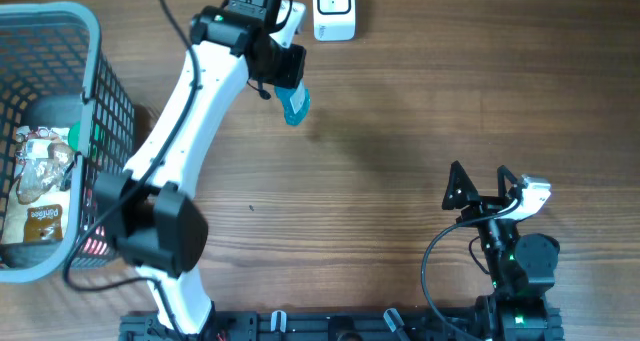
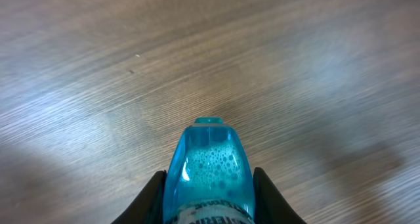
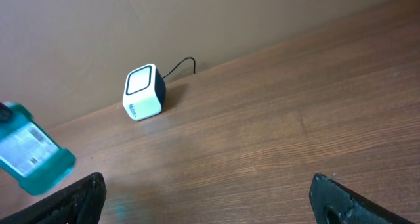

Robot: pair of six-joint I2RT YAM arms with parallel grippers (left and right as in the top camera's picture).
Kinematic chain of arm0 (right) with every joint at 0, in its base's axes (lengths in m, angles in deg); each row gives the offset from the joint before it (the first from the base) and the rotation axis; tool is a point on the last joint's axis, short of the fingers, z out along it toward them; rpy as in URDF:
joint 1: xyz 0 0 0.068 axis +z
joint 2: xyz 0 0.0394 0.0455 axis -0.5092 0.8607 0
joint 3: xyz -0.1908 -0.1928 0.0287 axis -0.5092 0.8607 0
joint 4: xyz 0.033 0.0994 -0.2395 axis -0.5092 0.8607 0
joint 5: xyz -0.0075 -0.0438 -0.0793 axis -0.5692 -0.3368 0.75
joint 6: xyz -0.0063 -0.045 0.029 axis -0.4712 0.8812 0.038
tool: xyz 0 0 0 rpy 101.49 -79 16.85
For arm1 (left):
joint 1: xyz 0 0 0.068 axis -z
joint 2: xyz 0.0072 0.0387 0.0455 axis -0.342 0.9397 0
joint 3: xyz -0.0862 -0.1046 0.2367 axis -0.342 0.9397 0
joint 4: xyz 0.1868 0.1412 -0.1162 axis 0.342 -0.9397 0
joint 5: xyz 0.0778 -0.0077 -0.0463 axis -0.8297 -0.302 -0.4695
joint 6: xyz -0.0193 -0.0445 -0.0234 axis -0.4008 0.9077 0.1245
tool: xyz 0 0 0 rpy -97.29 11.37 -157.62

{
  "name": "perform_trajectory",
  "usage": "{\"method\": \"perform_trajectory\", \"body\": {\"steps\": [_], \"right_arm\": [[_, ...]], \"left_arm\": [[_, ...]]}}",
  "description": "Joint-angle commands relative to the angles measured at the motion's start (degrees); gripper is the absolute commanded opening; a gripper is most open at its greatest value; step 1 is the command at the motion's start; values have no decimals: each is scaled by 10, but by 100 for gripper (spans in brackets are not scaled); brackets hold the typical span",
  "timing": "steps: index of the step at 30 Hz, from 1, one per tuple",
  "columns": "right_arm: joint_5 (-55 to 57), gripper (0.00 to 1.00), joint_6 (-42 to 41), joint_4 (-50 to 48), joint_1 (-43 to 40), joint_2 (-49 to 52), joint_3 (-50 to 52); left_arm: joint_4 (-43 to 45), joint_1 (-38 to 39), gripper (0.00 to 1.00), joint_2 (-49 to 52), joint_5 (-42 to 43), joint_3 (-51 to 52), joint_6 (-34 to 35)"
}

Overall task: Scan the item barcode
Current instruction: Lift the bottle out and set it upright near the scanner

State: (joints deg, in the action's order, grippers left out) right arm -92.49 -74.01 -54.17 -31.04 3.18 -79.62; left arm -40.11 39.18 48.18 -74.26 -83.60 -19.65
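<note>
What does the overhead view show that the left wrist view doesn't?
Only overhead: the basket holding snack packets, the white scanner, and the right gripper, open. Only left wrist: a close-up of the left gripper shut on the blue bottle, with bubbles in its liquid. Both: that bottle and the wooden table.

I see my left arm (image 1: 200,91) stretched far forward, the left gripper (image 1: 287,78) with its fingers (image 2: 152,199) pinched on the blue bottle (image 1: 296,105). My right arm (image 1: 522,263) sits folded near its base, the right gripper (image 1: 481,185) spread wide and empty.
</note>
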Motion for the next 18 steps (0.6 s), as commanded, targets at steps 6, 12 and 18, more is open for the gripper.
{"method": "perform_trajectory", "body": {"steps": [6,12,18], "right_arm": [[-5,100,-7,-6,2,2,1],[-4,100,-7,-6,2,2,1],[2,100,-6,-5,2,2,1]], "left_arm": [[9,1,7,91,44,-7,-105],[4,1,19,94,45,-7,-117],[-45,13,22,94,45,-7,-166]]}}
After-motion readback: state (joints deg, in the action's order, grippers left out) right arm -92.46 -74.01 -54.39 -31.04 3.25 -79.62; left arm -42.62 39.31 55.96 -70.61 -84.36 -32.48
